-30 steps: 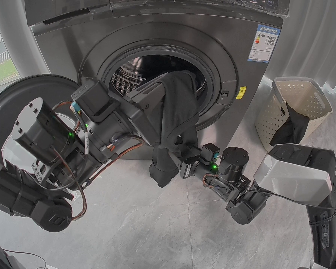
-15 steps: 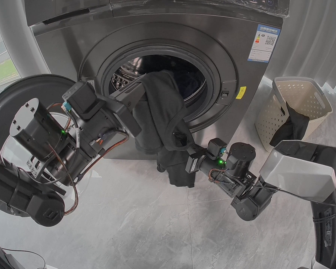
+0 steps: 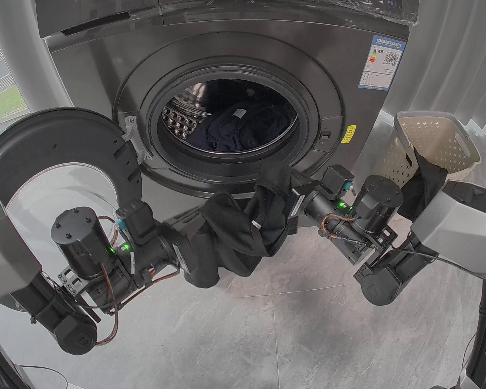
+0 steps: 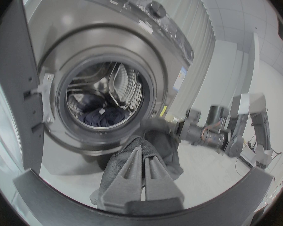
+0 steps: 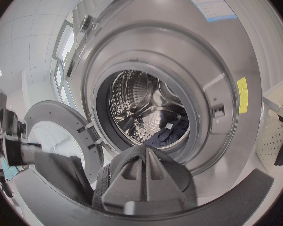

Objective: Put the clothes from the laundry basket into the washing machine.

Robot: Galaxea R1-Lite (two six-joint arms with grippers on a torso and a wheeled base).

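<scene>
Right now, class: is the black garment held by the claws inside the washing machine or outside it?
Outside. The black garment hangs between the left claw and right claw, below the washing machine opening.

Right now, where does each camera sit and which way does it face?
Head view: on the robot's head, looking down at the washing machine; both arms show, holding the black garment.
Left wrist view: on the left wrist, facing the drum; left gripper shows.
Right wrist view: on the right wrist, facing the drum; right gripper shows.
Shared: all see the dark clothes inside the drum.
</scene>
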